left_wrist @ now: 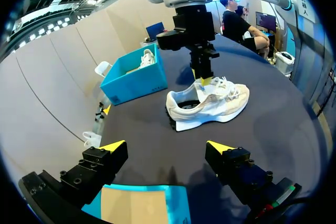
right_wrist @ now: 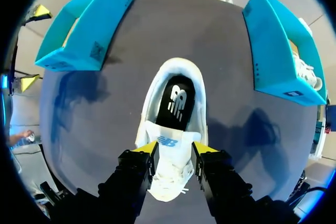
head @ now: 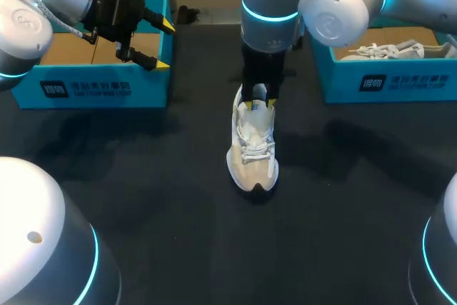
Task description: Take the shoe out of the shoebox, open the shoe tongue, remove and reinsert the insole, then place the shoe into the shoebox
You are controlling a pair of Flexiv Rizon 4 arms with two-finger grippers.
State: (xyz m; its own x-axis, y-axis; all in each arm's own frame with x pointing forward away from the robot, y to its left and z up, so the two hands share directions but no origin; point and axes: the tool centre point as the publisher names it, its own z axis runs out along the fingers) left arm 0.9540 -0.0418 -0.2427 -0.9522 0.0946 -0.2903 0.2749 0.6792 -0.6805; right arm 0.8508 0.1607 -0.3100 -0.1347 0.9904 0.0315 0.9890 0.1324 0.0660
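Two shoeboxes, two shoes. Left end effector [head: 164, 46] hangs wide open, empty, over the left shoebox [head: 93, 92], well apart from the shoe [head: 251, 155] on the table [head: 143, 176], whose long axis points toe toward me. Right end effector [head: 258, 98], far nearer, stands over it, fingers [right_wrist: 148, 148] seemingly pinching its tongue [right_wrist: 169, 153]. Right shoebox [head: 385, 81] holds the second shoe [head: 389, 50].

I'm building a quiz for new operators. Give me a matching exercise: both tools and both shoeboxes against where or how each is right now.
1 left tool
2 right tool
3 left shoebox
4 right shoebox

a holds a second shoe
b pinching the loose shoe by its tongue
c open, over a box
d bare cardboard floor showing

Pairs: 1-c, 2-b, 3-d, 4-a
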